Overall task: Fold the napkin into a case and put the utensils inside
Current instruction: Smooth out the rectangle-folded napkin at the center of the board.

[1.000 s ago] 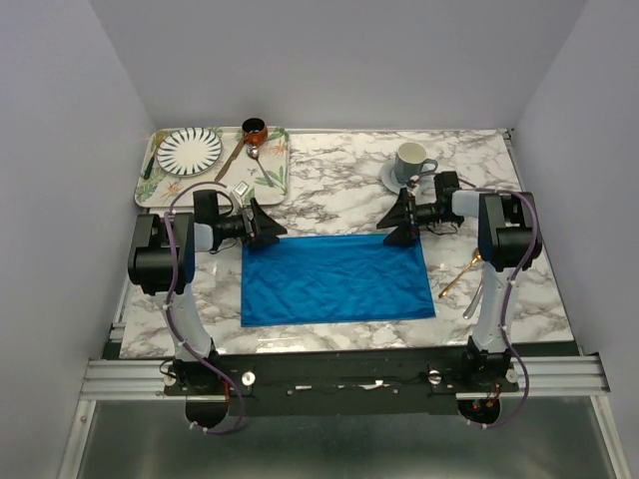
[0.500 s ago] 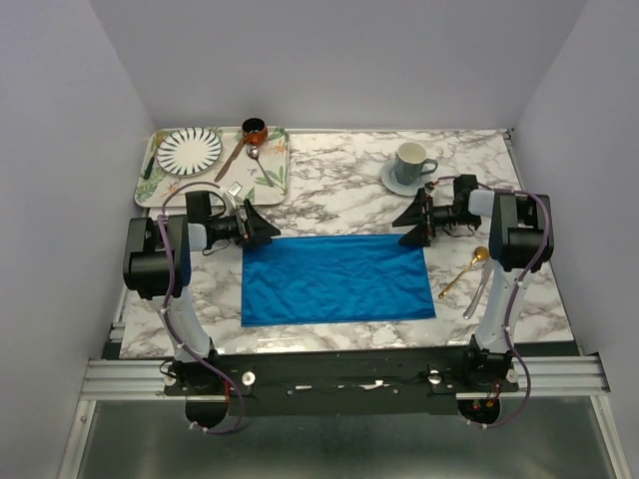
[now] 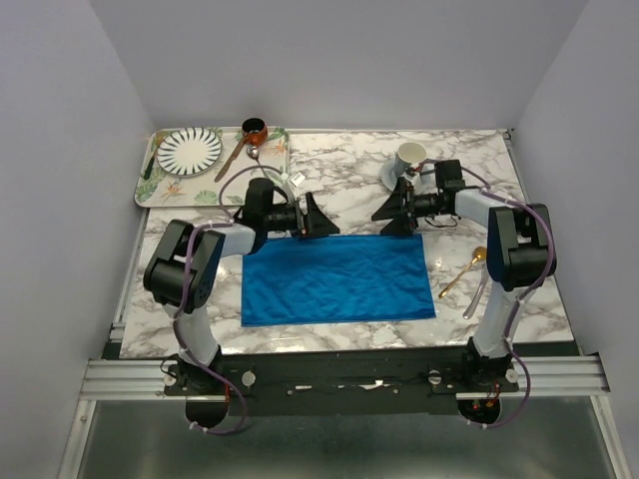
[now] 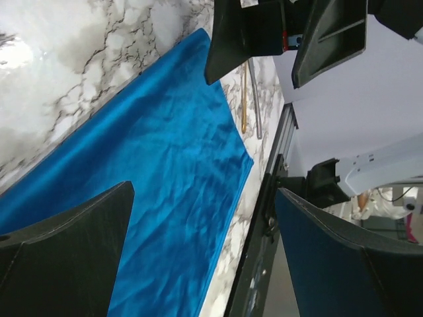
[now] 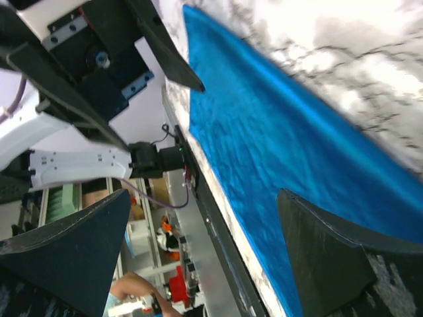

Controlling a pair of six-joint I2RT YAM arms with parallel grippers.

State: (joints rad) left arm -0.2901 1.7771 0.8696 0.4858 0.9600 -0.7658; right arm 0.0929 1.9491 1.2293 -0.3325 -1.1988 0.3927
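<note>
The blue napkin (image 3: 337, 279) lies flat as a wide rectangle on the marble table, also filling the left wrist view (image 4: 165, 185) and the right wrist view (image 5: 284, 152). Two utensils, a gold spoon (image 3: 464, 269) and a silver one (image 3: 477, 296), lie on the table right of the cloth; in the left wrist view they show as thin rods (image 4: 244, 99) past the napkin's corner. My left gripper (image 3: 327, 220) hovers open over the napkin's far edge, pointing right. My right gripper (image 3: 380, 215) faces it, open, just above the far right part of that edge. Neither holds anything.
A cup on a saucer (image 3: 407, 160) stands just behind the right gripper. At the back left, a patterned tray (image 3: 280, 175) carries a striped plate (image 3: 189, 150), a small brown pot (image 3: 255, 129) and a silver spoon (image 3: 232, 158). The table's metal rail (image 3: 339, 374) runs along the front.
My left arm has swung right along the napkin's far edge, from its left corner towards the middle. The right gripper has risen slightly. Both stayed open; the napkin has not moved.
</note>
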